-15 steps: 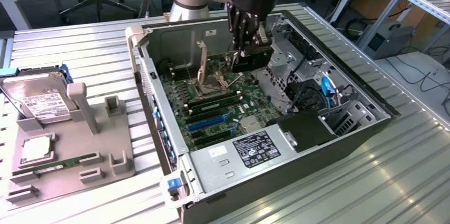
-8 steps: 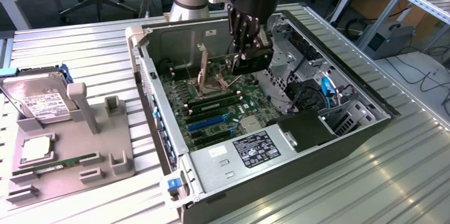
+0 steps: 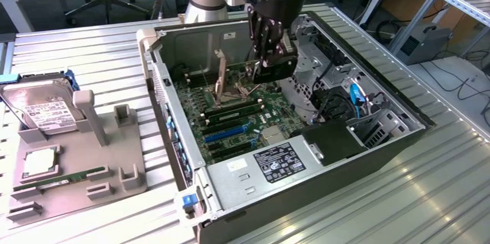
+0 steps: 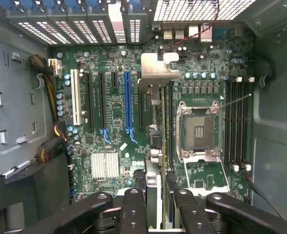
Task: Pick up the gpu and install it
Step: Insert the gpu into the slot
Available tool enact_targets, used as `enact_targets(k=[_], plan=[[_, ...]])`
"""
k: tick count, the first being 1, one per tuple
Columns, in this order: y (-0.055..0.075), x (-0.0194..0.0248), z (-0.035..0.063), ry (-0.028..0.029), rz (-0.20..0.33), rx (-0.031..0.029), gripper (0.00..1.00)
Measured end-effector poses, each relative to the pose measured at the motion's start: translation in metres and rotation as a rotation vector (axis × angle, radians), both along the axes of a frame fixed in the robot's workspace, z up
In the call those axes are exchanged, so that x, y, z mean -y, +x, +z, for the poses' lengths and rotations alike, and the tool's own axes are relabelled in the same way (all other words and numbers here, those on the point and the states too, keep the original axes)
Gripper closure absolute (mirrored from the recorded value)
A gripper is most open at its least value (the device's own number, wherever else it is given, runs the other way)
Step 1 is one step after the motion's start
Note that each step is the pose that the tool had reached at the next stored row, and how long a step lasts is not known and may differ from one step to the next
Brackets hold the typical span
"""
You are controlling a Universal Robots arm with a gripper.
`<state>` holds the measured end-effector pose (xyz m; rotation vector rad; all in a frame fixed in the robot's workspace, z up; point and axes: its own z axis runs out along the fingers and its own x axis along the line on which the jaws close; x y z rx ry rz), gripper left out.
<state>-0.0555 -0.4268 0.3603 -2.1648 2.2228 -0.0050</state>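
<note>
My gripper (image 3: pixel 268 49) reaches down into the open computer case (image 3: pixel 164 77) and is shut on the gpu (image 3: pixel 276 69), a dark card with a black cooler. In the wrist view the gpu (image 4: pixel 155 141) appears edge-on between my fingers (image 4: pixel 133 207), its silver bracket (image 4: pixel 155 73) pointing toward the case's rear slot openings. The card hangs above the motherboard (image 4: pixel 109 112), over the strip between the long blue slot (image 4: pixel 128 100) and the open processor socket (image 4: pixel 199 129). The blue slot (image 3: pixel 226 132) lies bare.
A grey fixture (image 3: pixel 73 189) on the exterior view's left holds a silver hard drive (image 3: pixel 42 112), a processor chip (image 3: pixel 38 165) and a green memory stick (image 3: pixel 73 176). The power supply (image 3: pixel 268 166) sits at the case's near end. Drive cages and cables (image 3: pixel 345 100) line one side.
</note>
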Motion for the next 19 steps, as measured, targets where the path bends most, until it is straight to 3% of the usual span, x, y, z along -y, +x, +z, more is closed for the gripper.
enact_targets(k=[4, 5, 7, 19], plan=[[-0.0005, 0.0014, -0.0007, -0.0001, 0.000, 0.0000, 0.73], [-0.0020, 0.0049, -0.0027, 0.0000, 0.000, 0.0000, 0.73], [-0.0024, 0.0063, -0.0038, 0.0000, 0.000, 0.0000, 0.73], [-0.0033, 0.0092, -0.0064, 0.0000, 0.000, 0.0000, 0.73]])
